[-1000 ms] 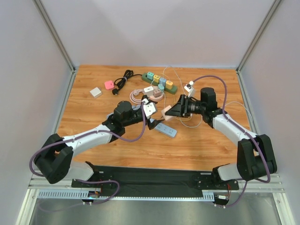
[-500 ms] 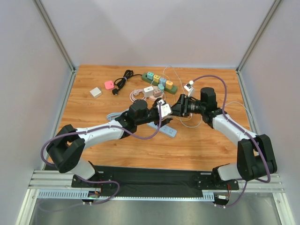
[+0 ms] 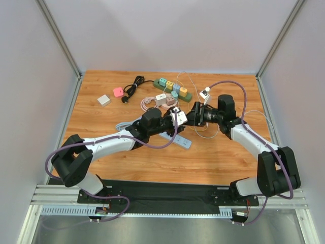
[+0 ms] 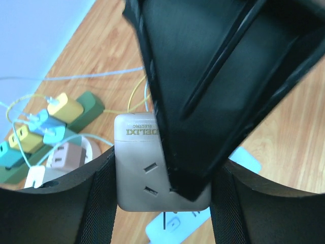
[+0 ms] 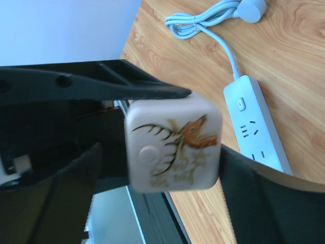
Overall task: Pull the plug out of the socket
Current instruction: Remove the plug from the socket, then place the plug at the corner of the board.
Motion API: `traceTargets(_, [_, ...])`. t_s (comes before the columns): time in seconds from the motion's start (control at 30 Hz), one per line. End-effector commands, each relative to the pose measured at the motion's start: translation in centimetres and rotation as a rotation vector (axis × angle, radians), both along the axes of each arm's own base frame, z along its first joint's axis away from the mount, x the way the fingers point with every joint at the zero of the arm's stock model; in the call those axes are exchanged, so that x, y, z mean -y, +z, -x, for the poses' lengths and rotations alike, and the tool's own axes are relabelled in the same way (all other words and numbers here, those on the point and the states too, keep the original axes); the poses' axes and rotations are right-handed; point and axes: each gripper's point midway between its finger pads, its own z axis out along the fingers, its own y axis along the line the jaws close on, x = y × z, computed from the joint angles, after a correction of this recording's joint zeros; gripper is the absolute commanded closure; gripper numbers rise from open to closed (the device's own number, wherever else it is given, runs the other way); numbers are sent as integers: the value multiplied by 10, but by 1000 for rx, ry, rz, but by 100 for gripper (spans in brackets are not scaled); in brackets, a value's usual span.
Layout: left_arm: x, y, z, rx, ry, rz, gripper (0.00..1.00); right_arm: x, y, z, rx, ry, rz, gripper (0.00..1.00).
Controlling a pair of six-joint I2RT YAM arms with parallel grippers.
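Our left arm has swung in over the white power strip (image 3: 179, 140), and just beyond it our left pincer (image 4: 162, 173) now clamps the beige socket cube (image 4: 137, 168) aloft while our right pincer (image 5: 162, 152) stands slack around it; we judge the handover from right to left underway, next needing the left pincer to carry the cube away.

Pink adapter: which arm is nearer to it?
Left. The left arm lies right of the pink adapter, nearer the bases; the right arm is much farther right.
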Motion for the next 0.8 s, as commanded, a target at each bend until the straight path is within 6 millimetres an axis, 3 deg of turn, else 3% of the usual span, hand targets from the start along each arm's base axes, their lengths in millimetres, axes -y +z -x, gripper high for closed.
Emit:
traceTargets(0.0, [-14, 10, -4, 55, 53, 14, 100, 2, 26, 5, 127, 37, -18, 3])
traceTargets(0.27, [-41, -2, -3, -4, 125, 53, 100, 21, 33, -1, 255, 11, 24, 0])
traceTargets(0.43, [-79, 6, -21, -73, 276, 153, 100, 36, 24, -5, 312, 20, 71, 0])
traceTargets(0.57, [-126, 1, -44, -175, 503, 231, 100, 39, 26, -6, 336, 11, 80, 0])
traceTargets(0.67, [-175, -2, -67, -303, 721, 319, 100, 41, 27, -8, 358, 1, 92, 0])
traceTargets(0.7, [-199, -3, -78, -369, 826, 380, 100, 42, 26, -7, 354, 0, 96, 0])
traceTargets(0.73, [-215, -17, -78, -435, 893, 361, 100, 42, 25, -6, 344, -3, 104, 0])
traceTargets(0.77, [-225, -12, -84, -470, 938, 392, 100, 43, 23, -6, 337, -5, 109, 0])
